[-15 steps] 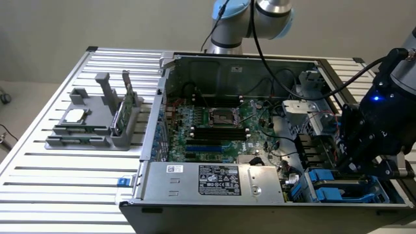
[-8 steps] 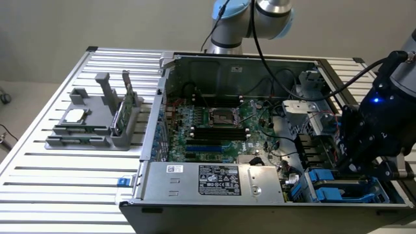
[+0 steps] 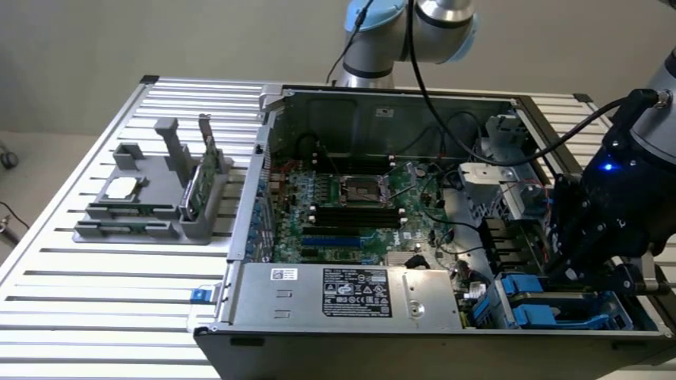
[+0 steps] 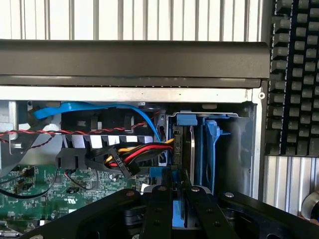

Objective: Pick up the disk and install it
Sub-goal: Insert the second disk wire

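The disk (image 4: 192,149) stands on edge in the drive bay at the corner of the open computer case (image 3: 317,95). Its silver body sits inside a blue plastic carrier (image 4: 212,144). My gripper (image 4: 178,211) is directly over it, with both black fingers (image 4: 158,209) drawn in close on a blue part of the carrier. In the exterior view my gripper (image 3: 571,273) hangs low over the blue carriers (image 3: 528,289) at the case's front corner, on the exterior view's right.
Red, yellow and black power cables (image 4: 134,152) and a blue data cable (image 4: 99,108) run beside the bay. The motherboard (image 3: 354,202) and power supply (image 3: 349,297) fill the case. A grey parts holder (image 3: 158,198) sits on the slatted table (image 3: 106,301). A black keyboard (image 4: 294,74) lies outside the case.
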Available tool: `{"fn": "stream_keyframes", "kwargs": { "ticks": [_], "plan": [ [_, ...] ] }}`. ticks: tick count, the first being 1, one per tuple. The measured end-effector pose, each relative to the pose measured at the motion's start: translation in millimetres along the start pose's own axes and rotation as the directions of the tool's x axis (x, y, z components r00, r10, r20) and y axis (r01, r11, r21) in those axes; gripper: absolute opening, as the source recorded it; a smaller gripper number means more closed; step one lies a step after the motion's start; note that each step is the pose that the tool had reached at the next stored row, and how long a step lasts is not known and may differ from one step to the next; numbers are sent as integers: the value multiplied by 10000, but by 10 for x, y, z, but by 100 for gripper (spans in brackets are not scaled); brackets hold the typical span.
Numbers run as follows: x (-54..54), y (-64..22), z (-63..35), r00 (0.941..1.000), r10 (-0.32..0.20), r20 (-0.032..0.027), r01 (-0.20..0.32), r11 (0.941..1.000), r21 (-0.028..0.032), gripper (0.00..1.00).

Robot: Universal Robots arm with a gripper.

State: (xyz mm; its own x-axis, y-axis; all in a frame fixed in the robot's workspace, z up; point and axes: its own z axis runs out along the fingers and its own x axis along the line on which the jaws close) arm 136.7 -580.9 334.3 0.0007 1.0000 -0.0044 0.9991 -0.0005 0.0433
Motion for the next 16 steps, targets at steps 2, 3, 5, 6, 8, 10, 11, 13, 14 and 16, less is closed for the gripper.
{"fn": "stream_keyframes", "kwargs": {
  "ticks": [2,3,5,6,8,10,11,13,14,16],
  "plan": [
    [0,0,2,10000,0,2,0,10000,0,16],
    [0,0,2,10000,0,1,0,10000,0,16],
    [0,0,5,10000,1,-3,-1,10000,0,16],
    [0,0,5,10000,0,-4,0,10000,1,16],
    [-4,0,6,10000,0,-6,0,10000,1,16],
    [-7,0,8,10000,1,-4,-1,10000,1,16],
    [-10,-1,11,10000,0,-3,0,10000,1,16],
    [-12,-1,15,10000,0,2,0,10000,1,16],
    [-12,-1,18,10000,0,3,0,10000,0,16],
    [-13,-1,23,10000,0,1,0,10000,1,16]
  ]
}}
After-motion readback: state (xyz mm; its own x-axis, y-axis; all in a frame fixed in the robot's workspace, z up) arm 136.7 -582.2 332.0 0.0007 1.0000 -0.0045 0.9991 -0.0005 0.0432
